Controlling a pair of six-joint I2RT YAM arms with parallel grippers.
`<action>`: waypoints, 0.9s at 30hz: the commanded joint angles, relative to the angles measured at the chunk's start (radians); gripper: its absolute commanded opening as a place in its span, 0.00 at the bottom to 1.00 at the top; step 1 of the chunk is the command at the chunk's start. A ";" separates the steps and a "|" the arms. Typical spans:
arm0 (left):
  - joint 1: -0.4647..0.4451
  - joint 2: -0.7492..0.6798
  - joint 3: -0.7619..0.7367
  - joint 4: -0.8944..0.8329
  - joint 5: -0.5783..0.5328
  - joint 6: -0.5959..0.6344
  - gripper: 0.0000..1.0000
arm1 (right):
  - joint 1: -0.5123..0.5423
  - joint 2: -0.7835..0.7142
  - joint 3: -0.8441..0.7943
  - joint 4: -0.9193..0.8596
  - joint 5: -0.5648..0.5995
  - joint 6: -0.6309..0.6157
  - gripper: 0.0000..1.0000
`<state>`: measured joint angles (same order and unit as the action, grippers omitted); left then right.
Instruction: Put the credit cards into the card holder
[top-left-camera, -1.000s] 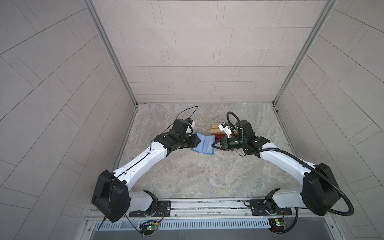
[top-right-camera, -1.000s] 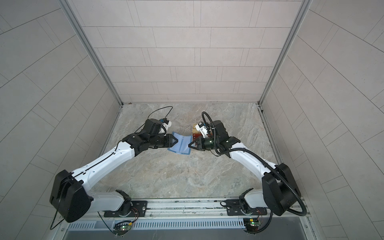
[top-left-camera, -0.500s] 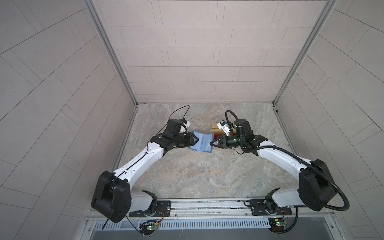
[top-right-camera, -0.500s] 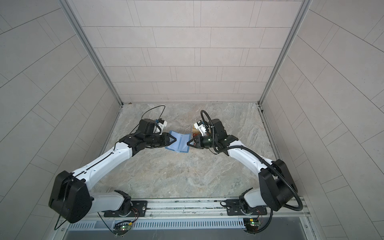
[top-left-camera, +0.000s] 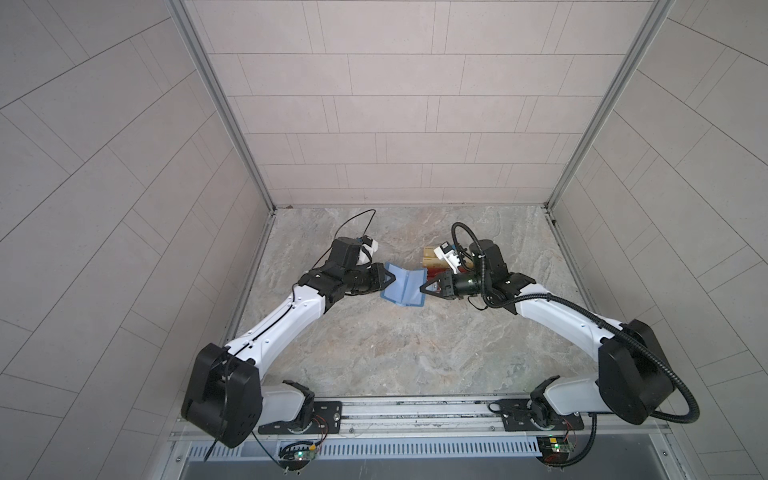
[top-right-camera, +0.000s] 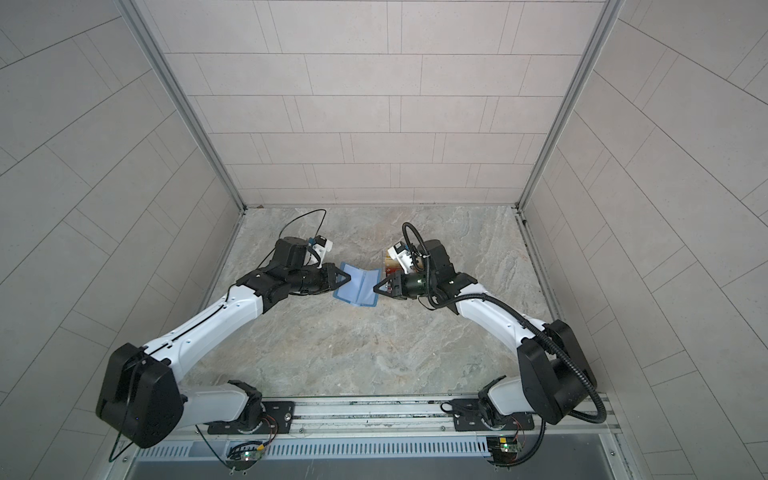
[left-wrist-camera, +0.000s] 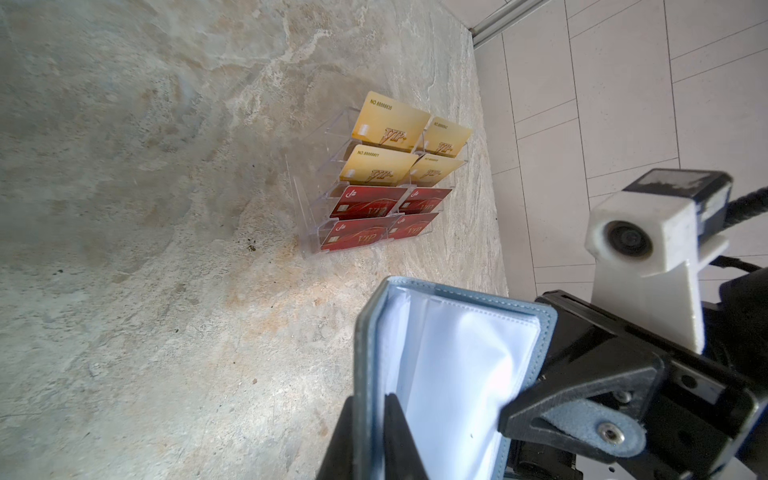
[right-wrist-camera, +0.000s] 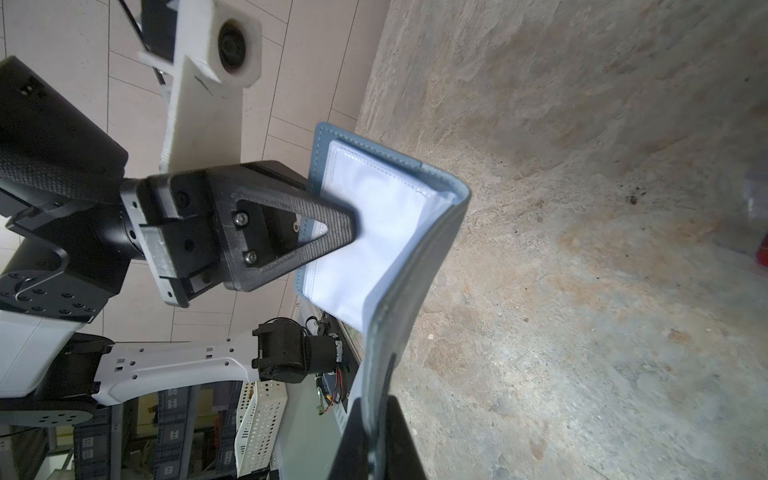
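The card holder (top-left-camera: 404, 289) (top-right-camera: 358, 289) is spread open like a booklet near the middle of the worktop (top-left-camera: 407, 353), about halfway between its left and right edges. Its slate-blue covers face outward and the pale clear sleeves (left-wrist-camera: 457, 365) are on the inner side. It is gripped from both sides.

The left end effector (top-left-camera: 388, 279) (top-right-camera: 344, 279) is clamped on the left cover. The left wrist view shows the cover's edge pinched between its two black fingers, and the right wrist view shows one finger (right-wrist-camera: 347, 222) lying flat on a sleeve. The right end effector (top-left-camera: 424, 289) (top-right-camera: 377, 289) is clamped on the right cover, whose edge runs down between its fingers in the right wrist view. The holder's snap tab (left-wrist-camera: 598, 432) lies against a finger of the right end effector. I cannot tell whether the holder's fold touches the worktop.

The credit cards (left-wrist-camera: 361, 210) stand in the two lower tiers of a clear acrylic rack (left-wrist-camera: 305, 216), with gold cards (left-wrist-camera: 386, 124) in the two tiers above. The rack stands on the worktop toward the far edge, just beyond the right end effector. It is near the holder but apart from it. In both top views the right arm's wrist camera hides much of it.
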<state>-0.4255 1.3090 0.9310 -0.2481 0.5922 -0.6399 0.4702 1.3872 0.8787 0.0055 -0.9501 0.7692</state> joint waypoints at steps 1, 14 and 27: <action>0.007 0.005 0.012 0.028 0.012 -0.012 0.09 | -0.002 -0.049 -0.014 0.083 -0.033 0.026 0.05; 0.007 0.006 0.021 0.003 0.030 0.006 0.11 | 0.000 -0.054 -0.019 0.122 -0.043 0.047 0.07; 0.004 0.011 0.038 -0.002 0.058 0.004 0.11 | 0.002 -0.054 -0.022 0.130 -0.042 0.046 0.13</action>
<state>-0.4232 1.3140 0.9405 -0.2466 0.6300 -0.6395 0.4694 1.3602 0.8501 0.1020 -0.9791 0.8162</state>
